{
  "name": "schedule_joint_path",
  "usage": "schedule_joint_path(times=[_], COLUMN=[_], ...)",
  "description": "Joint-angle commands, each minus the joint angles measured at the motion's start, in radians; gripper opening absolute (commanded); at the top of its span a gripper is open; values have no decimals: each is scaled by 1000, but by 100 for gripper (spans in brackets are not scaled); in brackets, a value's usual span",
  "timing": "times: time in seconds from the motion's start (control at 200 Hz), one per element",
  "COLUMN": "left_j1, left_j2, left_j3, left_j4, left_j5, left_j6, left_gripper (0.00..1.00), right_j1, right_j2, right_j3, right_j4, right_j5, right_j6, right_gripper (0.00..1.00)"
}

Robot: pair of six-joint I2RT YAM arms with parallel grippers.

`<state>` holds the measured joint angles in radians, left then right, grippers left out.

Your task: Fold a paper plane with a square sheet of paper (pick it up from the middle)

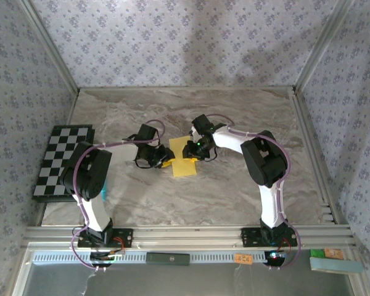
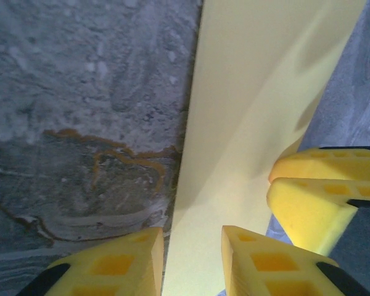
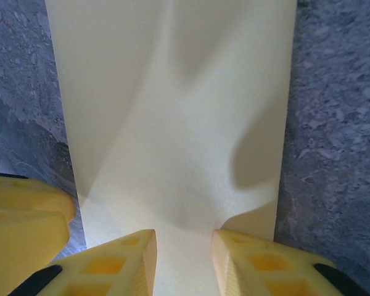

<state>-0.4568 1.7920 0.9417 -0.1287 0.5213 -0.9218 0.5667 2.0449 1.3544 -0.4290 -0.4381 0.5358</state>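
Observation:
The yellow sheet of paper [image 1: 185,165] lies mid-table as a creased rectangle with both grippers at its sides. My left gripper [image 1: 164,158] is at its left edge. In the left wrist view the left gripper [image 2: 193,259] is open, and the paper [image 2: 253,92] edge runs between its fingers. My right gripper [image 1: 196,148] is at the paper's right side. In the right wrist view the right gripper [image 3: 184,259] is open, its tips straddling the paper [image 3: 172,92], which bows up in soft waves. The two grippers' fingers are close together.
A black-and-white checkered board [image 1: 61,160] lies at the table's left edge, with a small blue-tipped thing [image 1: 103,192] beside the left arm. The marble tabletop [image 1: 234,203] is walled on three sides. The right gripper's fingers [image 2: 320,185] crowd the left wrist view.

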Motion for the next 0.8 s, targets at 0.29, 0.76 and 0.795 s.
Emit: schedule_joint_path(times=[0.29,0.76,0.795], left_j1=[-28,-28,-27], left_j2=[35,0,1], left_j3=[29,26,26], left_j4=[-14,9,10], left_j5=[13,66,66], left_j6=[27,47,47], left_gripper=[29,26,26], right_j1=[-9,-15,-16], right_j2=[52,53,52], right_j3=[-45,-54,-54], right_j4=[-29,-22,-21], right_j5=[42,38,37], right_j6=[15,18,18], right_gripper=[33,33,33])
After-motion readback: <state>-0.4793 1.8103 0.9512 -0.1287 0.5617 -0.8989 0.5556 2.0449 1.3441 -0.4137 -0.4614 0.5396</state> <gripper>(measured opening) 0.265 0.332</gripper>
